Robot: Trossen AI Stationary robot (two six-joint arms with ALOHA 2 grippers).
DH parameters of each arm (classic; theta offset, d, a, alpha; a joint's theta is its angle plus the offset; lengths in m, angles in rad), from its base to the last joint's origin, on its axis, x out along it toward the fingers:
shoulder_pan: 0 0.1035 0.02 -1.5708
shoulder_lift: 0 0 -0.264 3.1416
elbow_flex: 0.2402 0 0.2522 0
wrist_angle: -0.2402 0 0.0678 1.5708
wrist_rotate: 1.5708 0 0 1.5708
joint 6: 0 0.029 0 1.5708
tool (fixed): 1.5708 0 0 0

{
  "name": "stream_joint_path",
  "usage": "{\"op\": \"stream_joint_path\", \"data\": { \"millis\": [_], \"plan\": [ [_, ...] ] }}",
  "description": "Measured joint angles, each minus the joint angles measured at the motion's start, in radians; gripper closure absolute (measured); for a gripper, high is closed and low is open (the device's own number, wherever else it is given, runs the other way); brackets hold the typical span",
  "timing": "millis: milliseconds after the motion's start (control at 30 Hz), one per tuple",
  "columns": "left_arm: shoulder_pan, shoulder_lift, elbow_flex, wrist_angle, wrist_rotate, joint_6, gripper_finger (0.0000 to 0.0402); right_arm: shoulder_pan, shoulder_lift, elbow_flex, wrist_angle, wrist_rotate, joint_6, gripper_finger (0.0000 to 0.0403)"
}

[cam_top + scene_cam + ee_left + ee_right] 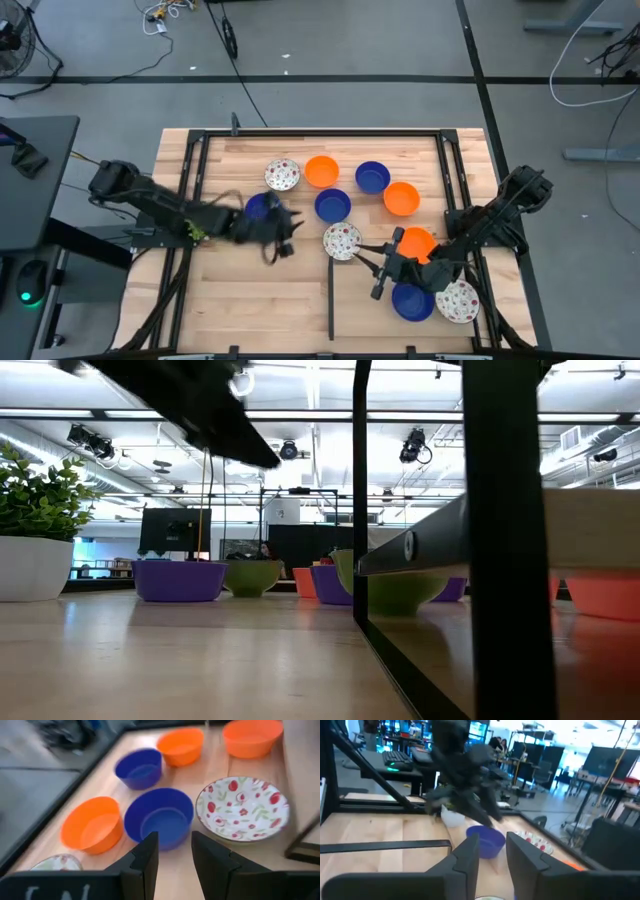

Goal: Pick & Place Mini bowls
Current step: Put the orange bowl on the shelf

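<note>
Several mini bowls stand on the wooden table (pixel 250 300). My left gripper (pixel 283 238) (pixel 175 860) hovers open, with nothing between its fingers. A blue bowl (pixel 159 817) (pixel 333 206) stands just ahead of it, beside a white red-speckled bowl (pixel 242 807) (pixel 342 240) and an orange bowl (pixel 92 822) (pixel 321 170). Another blue bowl (pixel 260 206) shows partly under the left arm. My right gripper (pixel 368 265) (pixel 492 855) is open and points level toward the table's left, close to the speckled bowl. An orange bowl (pixel 416 243), a blue bowl (pixel 411 302) and a speckled bowl (pixel 458 300) sit around the right arm.
More bowls stand at the far middle: a speckled one (pixel 282 175), a blue one (pixel 372 177) and an orange one (pixel 401 198). A black frame (pixel 330 135) borders the table, and one bar (pixel 331 300) runs along the near middle. Bare wood lies at the near left.
</note>
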Motion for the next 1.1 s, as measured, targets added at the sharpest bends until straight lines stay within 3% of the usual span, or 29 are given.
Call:
{"op": "stream_joint_path", "data": {
  "millis": [100,300,500,667,833,933,1100],
  "plan": [
    [0.158,0.024,0.05,-0.029,0.222,0.1,0.028,0.003,0.0,0.0,0.002,0.0,-0.016,0.0305],
    [0.402,0.108,0.223,-0.253,0.466,0.42,0.028,0.024,0.0,0.0,-0.011,0.0,-0.006,0.0305],
    [0.518,0.288,0.412,-0.493,0.515,0.605,0.0267,0.035,0.0,0.0,-0.011,0.001,-0.016,0.0305],
    [0.56,0.386,0.482,-0.509,0.648,0.728,0.0217,0.035,0.0,0.0,-0.018,0.002,-0.013,0.0305],
    [0.569,0.44,0.499,-0.507,0.639,0.8,0.0187,0.035,0.0,0.0,-0.024,0.002,-0.013,0.0305],
    [0.569,0.46,0.499,-0.505,0.63,0.821,0.0195,0.035,0.0,0.0,-0.03,0.002,-0.013,0.0305],
    [0.576,0.478,0.5,-0.504,0.603,0.828,0.0242,0.035,0.0,-0.001,-0.042,0.002,-0.005,0.0305]
  ]
}}
